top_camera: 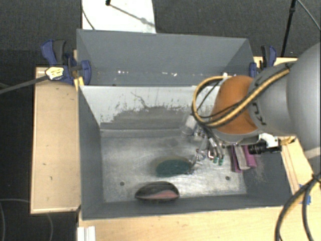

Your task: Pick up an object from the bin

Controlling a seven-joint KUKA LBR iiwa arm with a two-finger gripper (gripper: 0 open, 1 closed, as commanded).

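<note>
Grey metal makes up the bin (90,149), its floor scuffed and scratched pale, and two small things lie on it toward the near side. The arm (296,104) comes in from the right, its wrist under an orange cover (235,104) with yellow and black cables (205,107) looped around it. It leans down over the floor a little right of the middle.

Its fingers (200,156) hang low by the floor, just to the right of a dark teal oval thing (172,166) that lies flat near the middle of the bin. Their tip sits right at that oval's right end, though I cannot tell whether it touches. How wide the fingers stand I cannot tell either, since the metal parts there blend into one another.

Nearer and a little to the left lies a dark flattened oval (157,191) with a reddish-pink band along it, close to the near wall and apart from the teal one.

Under the wrist on the right a purple piece (244,158) shows. Whether it belongs to the arm or lies in the bin I cannot make out.
</note>
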